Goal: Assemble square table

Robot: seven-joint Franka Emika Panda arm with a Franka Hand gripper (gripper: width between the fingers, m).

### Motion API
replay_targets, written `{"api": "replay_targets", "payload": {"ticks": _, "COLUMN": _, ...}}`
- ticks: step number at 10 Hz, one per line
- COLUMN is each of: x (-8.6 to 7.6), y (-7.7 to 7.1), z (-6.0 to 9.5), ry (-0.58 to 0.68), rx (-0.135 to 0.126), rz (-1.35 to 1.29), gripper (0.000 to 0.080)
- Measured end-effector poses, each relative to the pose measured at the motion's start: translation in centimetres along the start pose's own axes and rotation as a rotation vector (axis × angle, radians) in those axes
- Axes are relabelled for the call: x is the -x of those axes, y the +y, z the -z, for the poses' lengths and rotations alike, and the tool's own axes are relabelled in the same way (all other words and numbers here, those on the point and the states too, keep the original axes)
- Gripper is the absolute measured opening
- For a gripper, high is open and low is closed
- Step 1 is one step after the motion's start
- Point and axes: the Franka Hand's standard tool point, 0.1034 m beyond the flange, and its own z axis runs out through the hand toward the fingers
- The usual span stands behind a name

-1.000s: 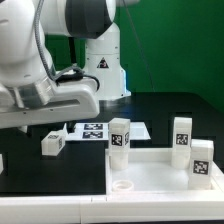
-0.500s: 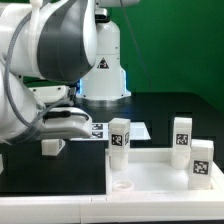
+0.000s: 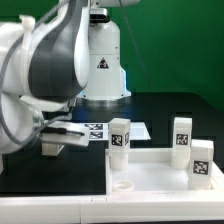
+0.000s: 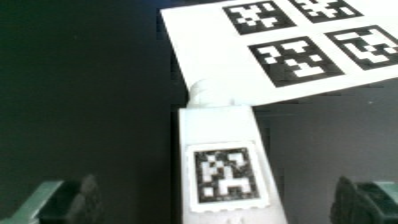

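Hovering at the exterior view's left over a loose table leg (image 3: 52, 146) lying on the dark counter (image 3: 160, 108), end effector (image 4: 217, 203) spread wide, holding nothing, fingers (image 4: 59, 200) flanking the leg without touching. Lying just beyond: the marker board (image 3: 95, 130). Standing farther right: three more legs (image 3: 119, 134), in three corners of the square tabletop (image 3: 150, 170) at the exterior view's lower right. Likely lining up a pick; next calling for descending and closing squarely on the leg's sides.
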Motion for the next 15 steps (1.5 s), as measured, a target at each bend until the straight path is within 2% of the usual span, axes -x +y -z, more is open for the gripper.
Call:
{"api": "replay_targets", "payload": {"ticks": 2, "x": 0.0, "y": 0.0, "z": -0.2, "ry": -0.003, "rx": 0.001, "rz": 0.001, "gripper": 0.0649}}
{"api": "replay_targets", "payload": {"ticks": 4, "x": -0.2, "y": -0.1, "z": -1.2, "ry": -0.016, "rx": 0.004, "rz": 0.001, "gripper": 0.0649}}
{"api": "replay_targets", "payload": {"ticks": 5, "x": -0.2, "y": -0.2, "z": -1.1, "ry": -0.014, "rx": 0.004, "rz": 0.004, "gripper": 0.0649}}
{"api": "replay_targets", "payload": {"ticks": 6, "x": -0.2, "y": -0.2, "z": -1.2, "ry": -0.015, "rx": 0.005, "rz": 0.006, "gripper": 0.0542}}
{"api": "replay_targets", "payload": {"ticks": 7, "x": -0.2, "y": -0.2, "z": -1.2, "ry": -0.015, "rx": 0.005, "rz": 0.007, "gripper": 0.0542}}
{"api": "replay_targets", "payload": {"ticks": 8, "x": -0.2, "y": -0.2, "z": -1.2, "ry": -0.016, "rx": 0.006, "rz": 0.01, "gripper": 0.0364}}
{"api": "replay_targets", "payload": {"ticks": 9, "x": -0.2, "y": -0.3, "z": -1.2, "ry": -0.016, "rx": 0.006, "rz": 0.013, "gripper": 0.0364}}
{"api": "replay_targets", "payload": {"ticks": 10, "x": -0.2, "y": -0.3, "z": -1.1, "ry": -0.014, "rx": 0.01, "rz": 0.035, "gripper": 0.0282}}
{"api": "replay_targets", "payload": {"ticks": 11, "x": 0.0, "y": -0.5, "z": -0.6, "ry": -0.003, "rx": 0.014, "rz": 0.068, "gripper": 0.0282}}
{"api": "replay_targets", "payload": {"ticks": 13, "x": 1.5, "y": -0.8, "z": 2.0, "ry": 0.013, "rx": 0.009, "rz": 0.115, "gripper": 0.0282}}
{"api": "replay_targets", "payload": {"ticks": 15, "x": 1.4, "y": -2.1, "z": 4.0, "ry": 0.104, "rx": 0.039, "rz": 0.143, "gripper": 0.0282}}
